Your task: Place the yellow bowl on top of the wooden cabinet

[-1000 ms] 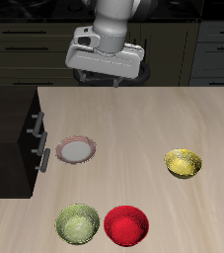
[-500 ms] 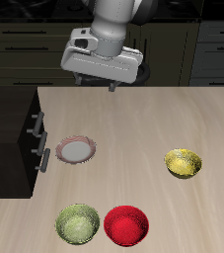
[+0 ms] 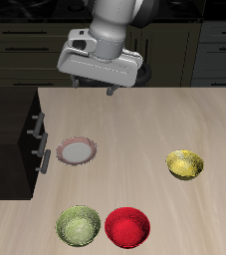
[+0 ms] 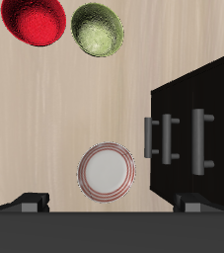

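The yellow bowl (image 3: 186, 164) is small, glossy and golden, and sits upright on the light wood tabletop, far from the cabinet; it does not show in the wrist view. The wooden cabinet (image 3: 10, 139) is a dark box with silver bar handles at the table's side edge; it also shows in the wrist view (image 4: 197, 128). My gripper (image 3: 95, 87) hangs high over the back of the table, open and empty, well away from the yellow bowl. In the wrist view my gripper (image 4: 112, 203) shows its fingertips (image 4: 30, 201) spread wide apart.
A white plate with a pink rim (image 3: 76, 151) lies beside the cabinet, below my gripper (image 4: 107, 171). An olive-green bowl (image 3: 78, 225) and a red bowl (image 3: 127, 227) stand side by side near the table's front edge.
My gripper has drifted a little toward the cabinet's side at the same height. The bowls and the plate have not moved.
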Controlling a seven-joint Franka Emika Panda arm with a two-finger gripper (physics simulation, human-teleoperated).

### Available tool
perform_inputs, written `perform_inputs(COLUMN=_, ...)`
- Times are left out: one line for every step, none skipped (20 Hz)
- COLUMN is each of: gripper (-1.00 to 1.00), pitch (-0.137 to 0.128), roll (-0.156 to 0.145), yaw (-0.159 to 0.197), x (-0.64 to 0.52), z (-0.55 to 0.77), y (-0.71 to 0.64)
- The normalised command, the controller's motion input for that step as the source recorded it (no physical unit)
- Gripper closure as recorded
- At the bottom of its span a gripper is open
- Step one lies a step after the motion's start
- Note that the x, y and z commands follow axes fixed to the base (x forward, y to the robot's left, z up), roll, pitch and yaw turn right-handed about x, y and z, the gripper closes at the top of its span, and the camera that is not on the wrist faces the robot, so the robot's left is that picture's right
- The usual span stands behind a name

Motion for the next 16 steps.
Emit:
perform_inputs(gripper=-1.0, pitch=-0.005, roll=-0.039, yaw=0.018, x=0.14, z=-0.05, y=-0.11)
perform_inputs(gripper=-1.0, pitch=0.008, roll=0.02, yaw=0.001, x=0.15, z=-0.06, y=-0.08)
perform_inputs(gripper=-1.0, pitch=0.004, roll=-0.052, yaw=0.043, x=0.2, z=-0.11, y=-0.13)
perform_inputs(gripper=-1.0, pitch=0.047, roll=-0.01, yaw=-0.011, x=0.19, z=-0.16, y=-0.01)
perform_inputs(gripper=-1.0, pitch=0.028, roll=0.002, yaw=-0.038, x=0.14, z=-0.13, y=0.03)
perform_inputs(gripper=-1.0, pitch=0.023, roll=0.02, yaw=0.031, x=0.2, z=-0.22, y=0.28)
perform_inputs(gripper=-1.0, pitch=0.019, roll=0.046, yaw=-0.008, x=0.14, z=-0.2, y=0.32)
perform_inputs(gripper=-1.0, pitch=0.038, roll=0.056, yaw=-0.011, x=0.16, z=-0.18, y=0.44)
perform_inputs(gripper=-1.0, pitch=0.003, roll=0.066, yaw=0.01, x=0.18, z=-0.15, y=0.48)
perform_inputs(gripper=-1.0, pitch=-0.029, roll=0.003, yaw=0.024, x=0.1, z=-0.05, y=0.25)
perform_inputs(gripper=-1.0, pitch=0.084, roll=0.135, yaw=-0.076, x=0.32, z=-0.29, y=0.83)
perform_inputs(gripper=-1.0, pitch=-0.02, roll=0.064, yaw=0.036, x=0.23, z=-0.09, y=0.61)
perform_inputs(gripper=-1.0, pitch=0.0, roll=0.0, yaw=0.0, x=0.0, z=0.0, y=-0.07)
perform_inputs(gripper=-1.0, pitch=0.052, roll=0.089, yaw=-0.052, x=0.27, z=-0.21, y=0.96)
perform_inputs(gripper=-1.0, pitch=0.019, roll=0.078, yaw=-0.01, x=0.21, z=-0.07, y=0.64)
perform_inputs(gripper=-1.0, pitch=-0.035, roll=0.084, yaw=0.044, x=0.16, z=-0.01, y=0.65)
